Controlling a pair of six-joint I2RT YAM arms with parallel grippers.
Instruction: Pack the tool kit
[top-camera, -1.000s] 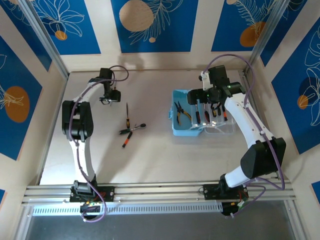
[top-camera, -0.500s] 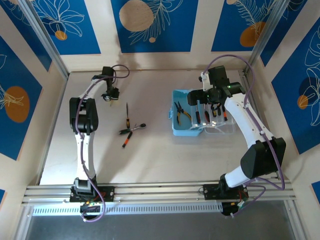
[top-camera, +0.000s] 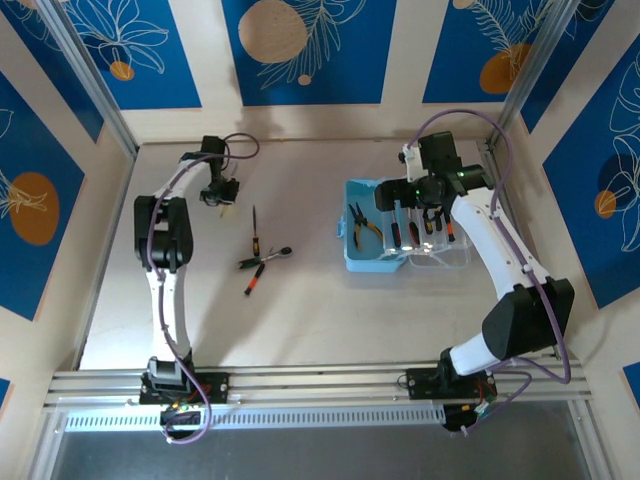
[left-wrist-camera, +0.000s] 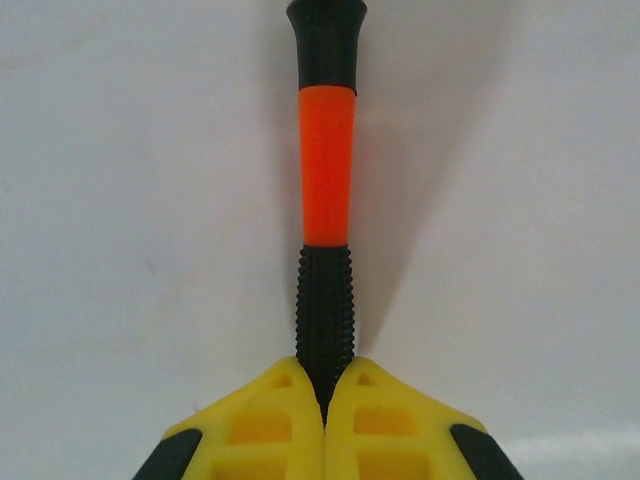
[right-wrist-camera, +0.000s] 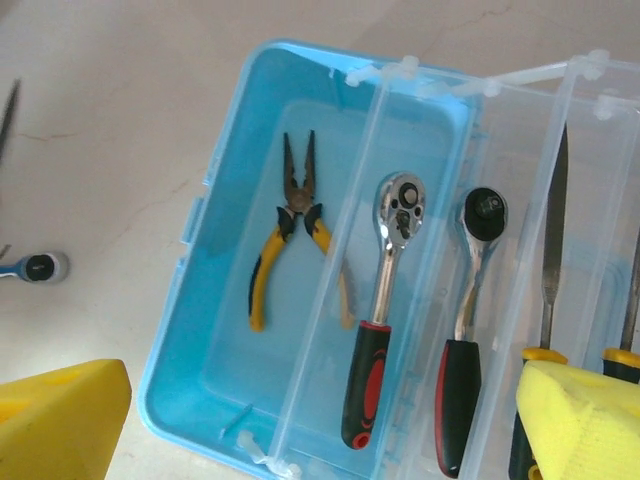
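Holding yellow-handled pliers (right-wrist-camera: 298, 212), the light-blue case (right-wrist-camera: 205, 335) lies open.

Left fingers (left-wrist-camera: 262, 428) close up from part open, now pressed together and clamped on the black knurled end of the orange-and-black screwdriver (left-wrist-camera: 327, 170). Left arm (top-camera: 160, 235): the elbow swings a bit right and toward the far wall, then drops back slightly. The upper link leans lower than before.
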